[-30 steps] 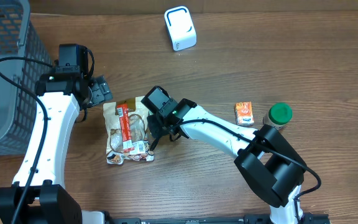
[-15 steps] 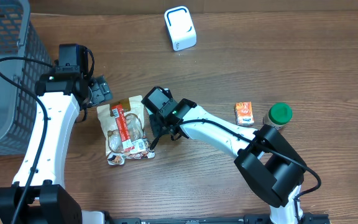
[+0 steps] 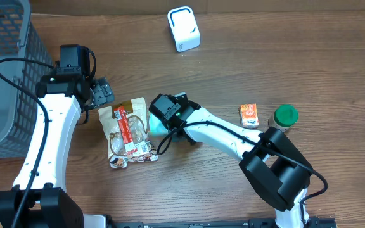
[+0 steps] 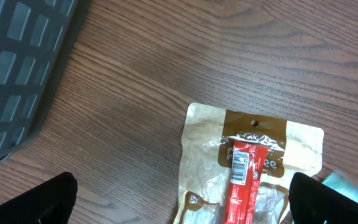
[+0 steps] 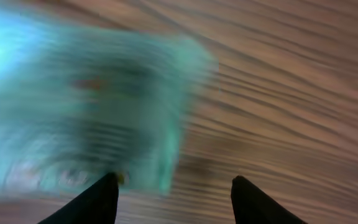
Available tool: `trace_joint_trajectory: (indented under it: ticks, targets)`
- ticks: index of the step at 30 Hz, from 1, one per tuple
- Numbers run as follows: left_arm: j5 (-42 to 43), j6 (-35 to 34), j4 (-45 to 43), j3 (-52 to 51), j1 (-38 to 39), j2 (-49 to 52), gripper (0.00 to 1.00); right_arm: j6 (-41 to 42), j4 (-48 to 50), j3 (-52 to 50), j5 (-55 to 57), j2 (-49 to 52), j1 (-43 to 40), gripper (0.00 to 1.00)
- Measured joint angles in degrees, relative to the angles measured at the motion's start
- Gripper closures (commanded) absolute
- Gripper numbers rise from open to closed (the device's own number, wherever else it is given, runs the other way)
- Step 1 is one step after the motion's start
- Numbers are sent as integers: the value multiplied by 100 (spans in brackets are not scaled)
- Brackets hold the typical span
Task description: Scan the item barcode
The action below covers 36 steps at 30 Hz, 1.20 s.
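Bag: lay flat on table between the arms, with a barcode label showing on its red strip.
Teal packet: lay just beside the bag's right edge.
Left gripper: jaws were wide and empty, near the bag's top.
Right gripper: fingers were apart with nothing between them, at the packet.
Scanner: stood well apart, on the far side.

Brown wooden table filling the whole view, its grain running from 9 o'clock to 3 o'clock, soft even light falling from above, casting faint shadows, grey mesh basket sitting at 10 o'clock, cut by the frame.
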<state>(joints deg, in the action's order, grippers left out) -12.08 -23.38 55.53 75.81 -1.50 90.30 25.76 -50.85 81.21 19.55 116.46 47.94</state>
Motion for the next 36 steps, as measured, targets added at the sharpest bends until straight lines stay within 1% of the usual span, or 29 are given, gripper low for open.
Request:
trace_joint_trajectory:
  ticks: [2, 4, 8, 11, 16, 19, 22, 30, 34, 36]
  targets:
    - [0, 0, 0, 0, 0, 0, 0, -35, -262, -2, 380, 0, -50, 36]
    - [-2, 0, 0, 0, 0, 0, 0, -105, -503, -2, 717, 0, -173, 36]
    - [0, 0, 0, 0, 0, 0, 0, -240, -605, 0, 870, 0, -568, 36]
    - [0, 0, 2, 0, 0, 0, 0, -291, -612, 13, 562, -15, -824, 36]
    - [0, 0, 2, 0, 0, 0, 0, -328, -472, 22, -662, -229, -966, 37]
    - [0, 0, 2, 0, 0, 0, 0, -330, -275, 46, -1344, -319, -964, 37]
    - [0, 0, 0, 0, 0, 0, 0, -343, 109, 52, -1770, -326, -960, 37]
    - [0, 0, 0, 0, 0, 0, 0, -498, 1484, -2, -2306, -326, -960, 35]
    - [0, 0, 0, 0, 0, 0, 0, -463, 1648, -168, -2400, -326, -960, 34]
    - [-2, 0, 2, 0, 0, 0, 0, -446, 1637, -225, -2413, -319, -960, 37]
